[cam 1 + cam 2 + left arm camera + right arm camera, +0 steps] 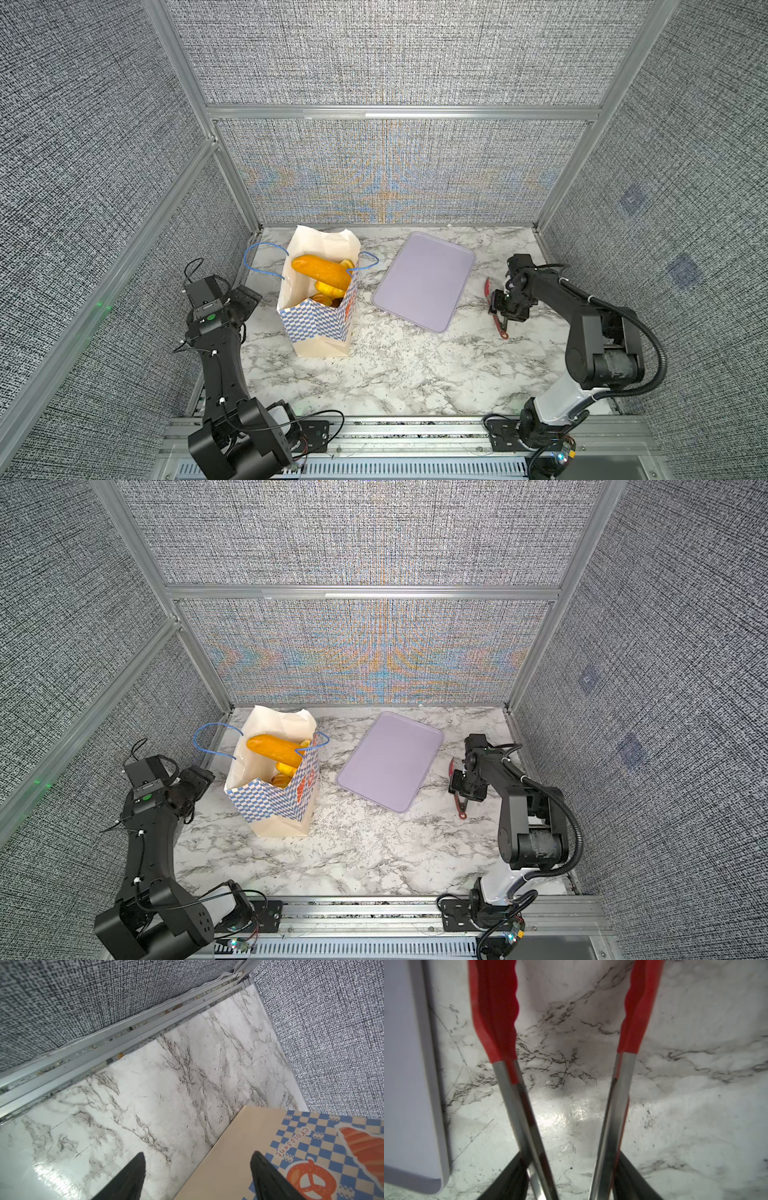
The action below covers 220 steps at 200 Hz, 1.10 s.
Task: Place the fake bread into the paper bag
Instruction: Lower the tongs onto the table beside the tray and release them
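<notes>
Marble-patterned vinyl covers the table (pixel 395 374), and in both top views the paper bag (pixel 320 328) (pixel 276 812) stands upright on its left half, mouth open, blue cord handles splayed to either side. The fake bread (pixel 322 272) (pixel 276 750) is inside the bag: a long golden loaf lies slantwise across the opening, with smaller yellow and brown pieces below it. How many pieces there are cannot be counted. A lavender tray (pixel 424 282) (pixel 388 762) lies flat to the right of the bag, apart from it, with nothing on it. The left gripper (pixel 245 301) (pixel 195 781) hangs just left of the bag, near the base of its side wall. The right gripper (pixel 505 309) (pixel 465 787) is right of the tray, with the red tongs (pixel 500 326) (pixel 460 808) showing beneath it, one red tip poking out on the far side.

In the left wrist view, the left gripper (pixel 197 1153) has its two dark fingers spread wide with nothing between them. One finger overlaps the bag's checkered side (pixel 311 1147), printed with a pretzel and a croissant; whether it touches cannot be told. The other is over bare table (pixel 145 1095).

In the right wrist view, the right gripper (pixel 571 1178) has its fingers pressed against the outsides of the tongs' two steel arms (pixel 517 1105), gripping them. The red tips stand well apart, empty, over the table. The tray's rim (pixel 436 1084) runs alongside.
</notes>
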{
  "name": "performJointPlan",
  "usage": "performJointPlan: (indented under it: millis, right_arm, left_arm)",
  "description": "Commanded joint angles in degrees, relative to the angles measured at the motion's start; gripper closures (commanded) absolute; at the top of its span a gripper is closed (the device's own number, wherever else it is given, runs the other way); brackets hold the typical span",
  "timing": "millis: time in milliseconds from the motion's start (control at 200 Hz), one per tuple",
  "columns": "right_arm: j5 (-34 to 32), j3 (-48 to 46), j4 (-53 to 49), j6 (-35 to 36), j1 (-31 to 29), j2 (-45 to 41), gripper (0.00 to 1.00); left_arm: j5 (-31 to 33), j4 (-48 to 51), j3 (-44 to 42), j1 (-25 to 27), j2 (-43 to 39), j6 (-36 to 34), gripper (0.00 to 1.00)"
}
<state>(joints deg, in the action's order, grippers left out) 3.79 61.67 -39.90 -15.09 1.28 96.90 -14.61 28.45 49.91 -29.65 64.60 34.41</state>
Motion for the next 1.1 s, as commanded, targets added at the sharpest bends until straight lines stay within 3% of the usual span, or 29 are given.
performJointPlan:
  millis: [0,355,555,665,800,935,1015,1095]
  right_arm:
    - [2.20,-0.49,0.94,-0.41,0.72,0.97,0.35]
    - [0.08,-1.93,0.88,-1.43,1.31,-1.38,0.21]
    - [-1.63,-2.73,1.45,-1.79,1.53,-4.81,0.15]
    - [-2.58,-2.90,2.61,-1.67,1.53,-8.90,0.15]
    - [-4.05,-5.64,7.73,-1.60,1.50,-18.23,0.14]
    - [-10.37,-8.95,15.75,-1.82,1.69,-27.07,0.11]
    - [-9.62,-13.83,27.80,2.70,1.50,-30.17,0.09]
    - [-11.91,-13.93,29.97,4.86,1.51,-31.00,0.08]
  left_arm:
    - [-1.71,-3.02,0.25,-0.35,0.62,-0.70,0.20]
    - [-3.68,-9.39,-1.67,-0.62,2.25,0.19,0.12]
    - [2.77,-7.97,-0.07,-0.63,5.75,2.27,0.01]
    - [1.65,-14.93,-2.54,-0.62,6.71,2.14,0.01]
    - [2.77,-18.15,-3.40,-0.27,8.58,-1.24,0.01]
    - [4.29,-24.28,-5.78,0.55,9.41,-3.76,0.01]
    - [9.81,-32.44,-9.81,3.17,7.66,-6.23,0.01]
    - [16.38,-35.77,-10.09,8.37,8.66,-13.55,0.01]
